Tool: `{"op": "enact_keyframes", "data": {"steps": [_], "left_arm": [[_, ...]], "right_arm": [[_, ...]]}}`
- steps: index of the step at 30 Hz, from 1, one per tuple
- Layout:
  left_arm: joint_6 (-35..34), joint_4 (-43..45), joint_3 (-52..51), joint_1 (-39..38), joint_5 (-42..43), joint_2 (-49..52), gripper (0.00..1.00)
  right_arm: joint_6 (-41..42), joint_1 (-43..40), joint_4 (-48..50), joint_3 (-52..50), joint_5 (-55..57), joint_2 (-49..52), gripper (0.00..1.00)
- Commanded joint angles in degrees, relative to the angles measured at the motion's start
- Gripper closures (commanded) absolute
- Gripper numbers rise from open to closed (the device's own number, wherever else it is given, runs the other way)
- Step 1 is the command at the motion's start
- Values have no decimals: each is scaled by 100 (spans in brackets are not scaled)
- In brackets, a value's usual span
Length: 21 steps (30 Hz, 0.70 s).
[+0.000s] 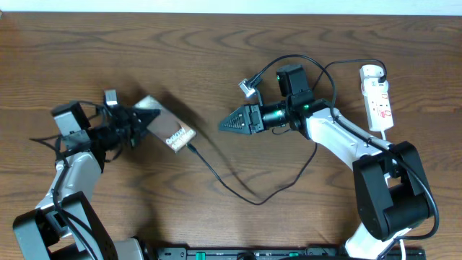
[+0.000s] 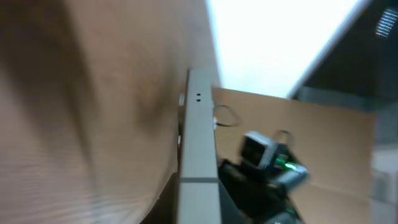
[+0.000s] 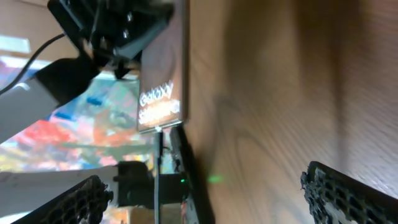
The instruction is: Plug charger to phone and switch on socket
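Gripping phone (image 1: pixel 167 124), left arm (image 1: pixel 72 170) seemingly rolled

From my seat, the brown worktop (image 1: pixel 216 43) with its strong, wavy wood grain fills nearly all of the overhead view. A pale strip (image 1: pixel 289 6) runs along its far edge, and a black rail (image 1: pixel 238 253) with small green marks lies along the near edge. In the right wrist view a colourful patch (image 3: pixel 93 118) of red, orange and blue shows beyond the worktop, too blurred for me to say what it is. The left wrist view gives a bright white area (image 2: pixel 273 43) and a dark slanted shape (image 2: pixel 364 56) at its upper right.
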Motion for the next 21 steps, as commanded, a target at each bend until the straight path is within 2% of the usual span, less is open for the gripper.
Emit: {"op": "enact_keyframes", "data": {"steps": [1, 8, 17, 21], "left_arm": [[1633, -907, 44, 35, -1003, -44, 93], [2653, -2120, 44, 24, -2061, -42, 93], [2747, -3073, 44, 24, -3324, -44, 93], [2747, -3244, 33, 24, -3364, -44, 93]], "right_arm": [[-280, -24, -116, 70, 280, -22, 1], [-490, -22, -417, 70, 485, -22, 1], [-612, -22, -691, 70, 592, -22, 1], [-612, -22, -848, 70, 726, -22, 1]]}}
